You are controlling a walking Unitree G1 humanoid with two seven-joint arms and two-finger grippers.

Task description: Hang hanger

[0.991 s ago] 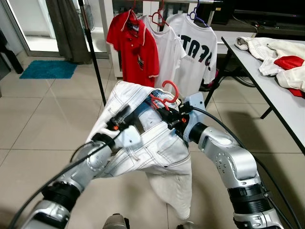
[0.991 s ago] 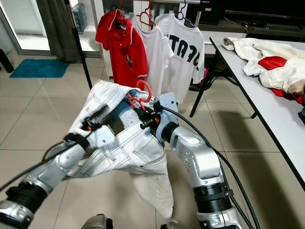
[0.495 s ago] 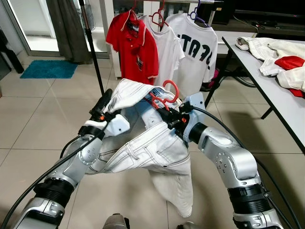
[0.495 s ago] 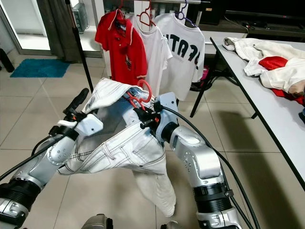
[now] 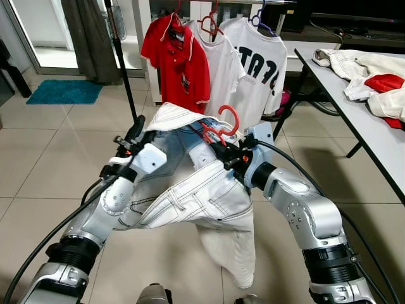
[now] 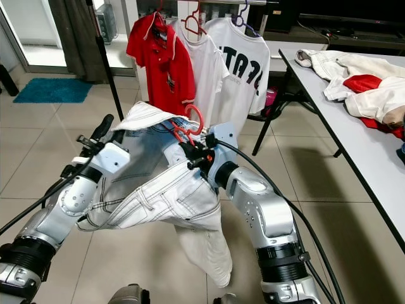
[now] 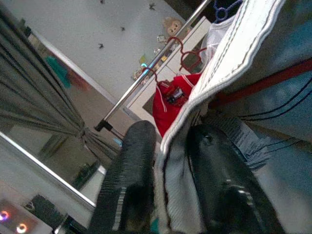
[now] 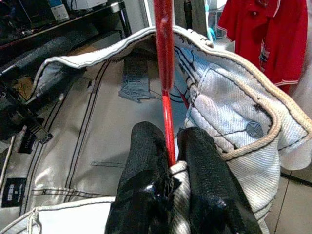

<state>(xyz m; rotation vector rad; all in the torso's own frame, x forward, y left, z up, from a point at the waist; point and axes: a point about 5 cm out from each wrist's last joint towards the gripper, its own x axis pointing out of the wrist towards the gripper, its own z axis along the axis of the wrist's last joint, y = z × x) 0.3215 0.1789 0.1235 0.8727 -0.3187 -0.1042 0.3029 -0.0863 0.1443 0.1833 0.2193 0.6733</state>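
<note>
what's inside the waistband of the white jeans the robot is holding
A red plastic hanger runs inside the white jeans, pinched with the waistband between the right gripper fingers. A grey label shows; the hanger's lower part is covered.

Lighting: bright, even daylight, strongest from the glass door at upper left. Soft shadows under the table. Head views sharp. Left wrist view blurred, hazy; right wrist view soft close in.

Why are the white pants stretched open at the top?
Spread open: the left gripper's open fingers straddle one side of the white jeans' waistband, and the right gripper grips the red hanger at the other.
</note>
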